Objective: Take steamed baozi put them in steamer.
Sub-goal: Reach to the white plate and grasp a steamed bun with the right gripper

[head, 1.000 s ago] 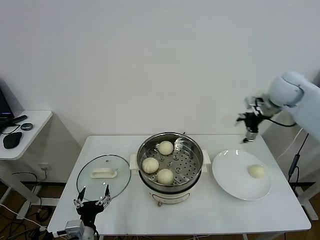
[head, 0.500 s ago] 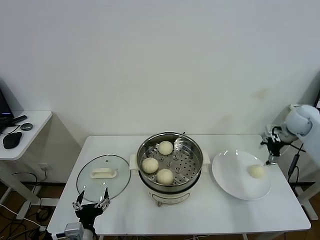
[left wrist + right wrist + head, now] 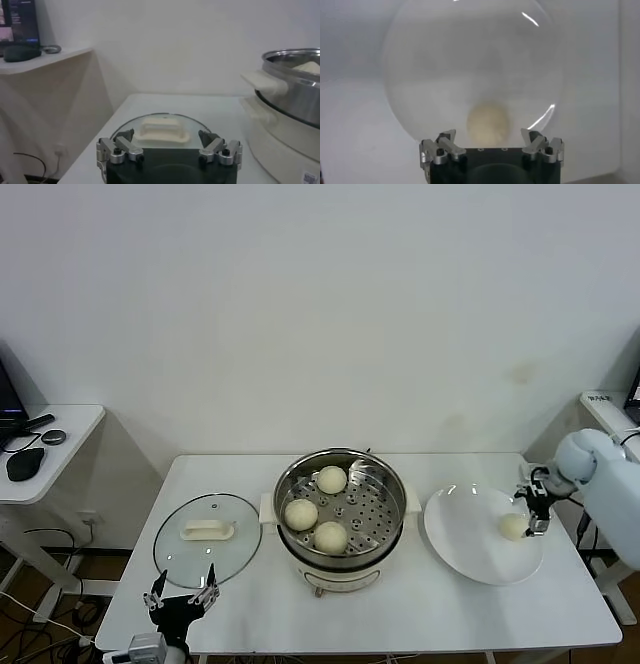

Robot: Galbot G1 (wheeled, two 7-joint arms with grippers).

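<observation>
Near the worktop's right edge, we hover our open-fingered right gripper [image 3: 535, 514] beside the last round cream-white baozi [image 3: 513, 527] on the flat white plate [image 3: 470, 556], judging we must next close on it and carry it to the shiny steel steamer [image 3: 340, 506].

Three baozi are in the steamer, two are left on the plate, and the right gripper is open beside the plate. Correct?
Not quite: the head view shows one baozi left on the plate, not two. Three sit in the steamer, and the right gripper is open beside that baozi.
</observation>
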